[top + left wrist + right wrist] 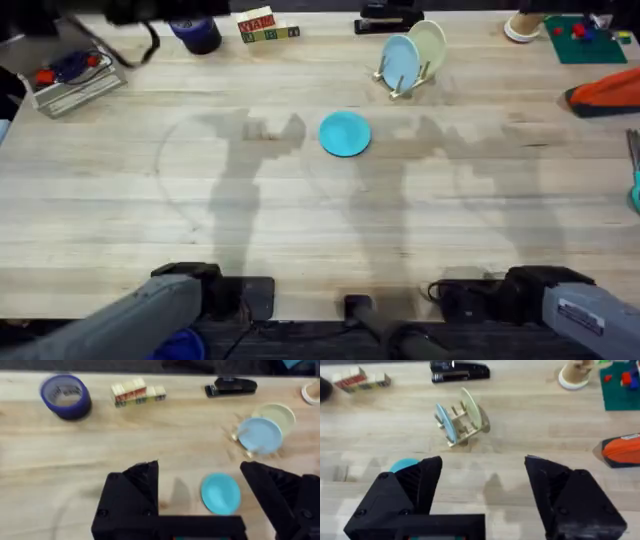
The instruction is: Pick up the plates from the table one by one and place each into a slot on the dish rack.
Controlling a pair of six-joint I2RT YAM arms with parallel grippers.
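Note:
A small turquoise plate (345, 133) lies flat on the wooden table (200, 200), near the middle. The dish rack (408, 82) stands behind it to the right, holding a light-blue plate (399, 60) and a cream plate (430, 45) upright in its slots. Both arms reach high toward the far edge, far from the plate. My left gripper (199, 467) is open and empty, with the turquoise plate (220, 493) on the table beyond its fingers. My right gripper (484, 461) is also open and empty, facing the rack (460, 422). One finger hides most of the turquoise plate (404, 464).
Along the far edge stand a blue tape roll (197, 33), toy blocks (265, 27), a black stapler (388, 18) and a white roll (522, 27). A wire tray (70, 82) sits far left. A green mat (590, 42) and an orange object (605, 92) sit far right.

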